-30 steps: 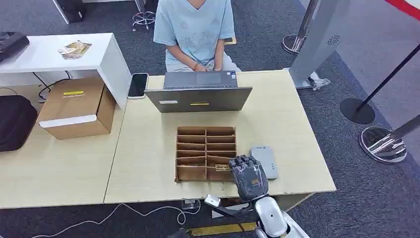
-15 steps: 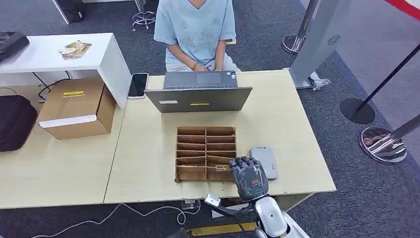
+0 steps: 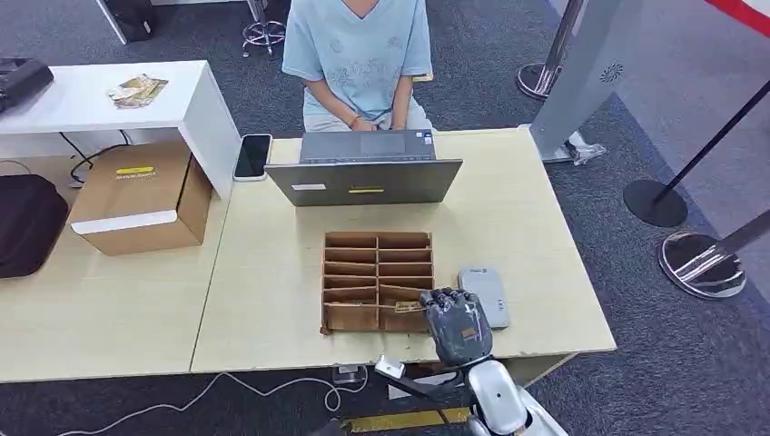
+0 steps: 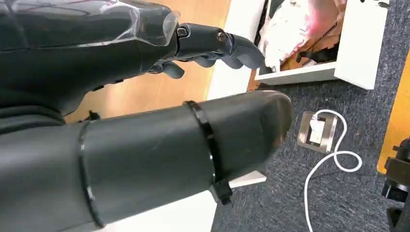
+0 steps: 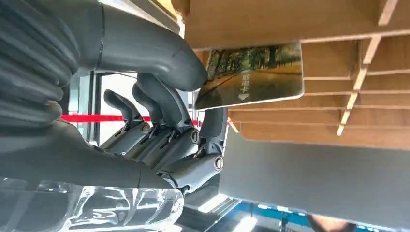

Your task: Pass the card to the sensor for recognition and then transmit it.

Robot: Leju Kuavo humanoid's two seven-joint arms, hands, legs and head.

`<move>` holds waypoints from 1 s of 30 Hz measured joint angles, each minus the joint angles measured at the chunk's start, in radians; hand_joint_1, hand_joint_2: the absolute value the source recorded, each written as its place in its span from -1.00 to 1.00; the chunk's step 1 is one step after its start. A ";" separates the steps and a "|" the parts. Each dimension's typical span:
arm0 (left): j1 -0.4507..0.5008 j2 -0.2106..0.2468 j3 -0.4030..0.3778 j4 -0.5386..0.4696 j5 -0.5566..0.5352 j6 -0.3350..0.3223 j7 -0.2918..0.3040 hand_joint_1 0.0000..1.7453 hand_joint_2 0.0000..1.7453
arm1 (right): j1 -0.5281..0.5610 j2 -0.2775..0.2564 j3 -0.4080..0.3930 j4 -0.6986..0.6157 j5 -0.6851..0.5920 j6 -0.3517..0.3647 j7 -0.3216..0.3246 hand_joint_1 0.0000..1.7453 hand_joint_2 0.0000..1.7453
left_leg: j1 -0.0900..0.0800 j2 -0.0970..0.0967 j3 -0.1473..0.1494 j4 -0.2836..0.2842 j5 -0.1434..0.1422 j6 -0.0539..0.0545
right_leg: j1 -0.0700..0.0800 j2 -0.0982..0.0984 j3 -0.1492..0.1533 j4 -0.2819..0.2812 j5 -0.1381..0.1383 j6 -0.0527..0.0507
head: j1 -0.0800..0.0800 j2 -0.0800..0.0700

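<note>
My right hand (image 5: 159,116) is pinching the card (image 5: 251,75) between thumb and fingers; in the head view that hand (image 3: 459,325) sits at the near right corner of the wooden divider tray (image 3: 377,280), card end poking toward 9 o'clock over the nearest right-hand slot. Card looks mostly clear of the slot, though I can't tell if an edge still touches the wood. My left hand (image 4: 145,121) hangs off to the side over the floor, fingers loosely extended, holding nothing.

Progress, my read: pick is done or nearly done, early stage. Still left: carry the card to the grey sensor (image 3: 484,294), lying just beside the hand at about 1 o'clock and touching nothing, hold it there for recognition, then pass it on, presumably to the person (image 3: 359,54) seated at 12 o'clock.

Surface: light wood table (image 3: 545,272), a grey laptop (image 3: 363,173) at 12 from the tray, a phone (image 3: 253,155) at 11. Second table at 9 with a cardboard box (image 3: 136,195). Room: dark carpet, barrier post bases (image 3: 704,263) at 3, cable on the floor near me.
</note>
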 joint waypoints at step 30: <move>-0.003 -0.001 -0.013 0.000 0.001 0.000 0.000 -1.00 -1.00 | -0.014 0.000 0.000 0.002 0.000 -0.078 0.021 -1.00 1.00 | 0.000 0.000 0.000 0.000 0.000 0.000 | 0.000 0.000 0.000 0.000 0.000 0.000 | 0.000 0.000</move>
